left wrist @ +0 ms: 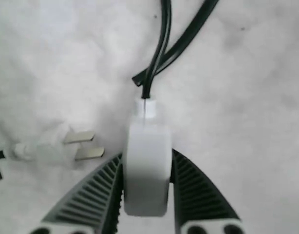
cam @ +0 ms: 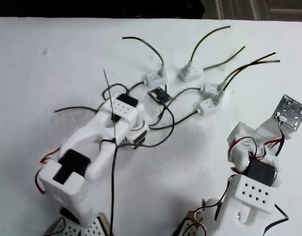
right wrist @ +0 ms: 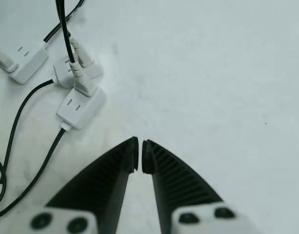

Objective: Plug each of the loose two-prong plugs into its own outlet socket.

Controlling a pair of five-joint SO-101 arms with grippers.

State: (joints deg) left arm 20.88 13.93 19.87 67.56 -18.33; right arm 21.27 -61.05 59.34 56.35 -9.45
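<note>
In the left wrist view my left gripper (left wrist: 147,195) is shut on a white outlet socket (left wrist: 145,161), whose black cord (left wrist: 157,63) runs away from the fingers. A loose two-prong plug (left wrist: 57,148) lies on the table just beside it, its metal prongs bare and pointing toward the socket. My right gripper (right wrist: 140,156) is shut with nothing in it, just above the bare table. Ahead of it lie white sockets (right wrist: 80,107) (right wrist: 25,61), and a corded plug (right wrist: 85,84) is plugged into the nearest one. In the high view the sockets (cam: 209,104) cluster at mid-table.
Black cords (cam: 161,125) loop across the table's middle between the left arm (cam: 116,115) and the socket cluster. The left arm's small black camera board is above them. The right arm (cam: 252,167) is folded at the right side. White tabletop (cam: 52,59) spreads to the left.
</note>
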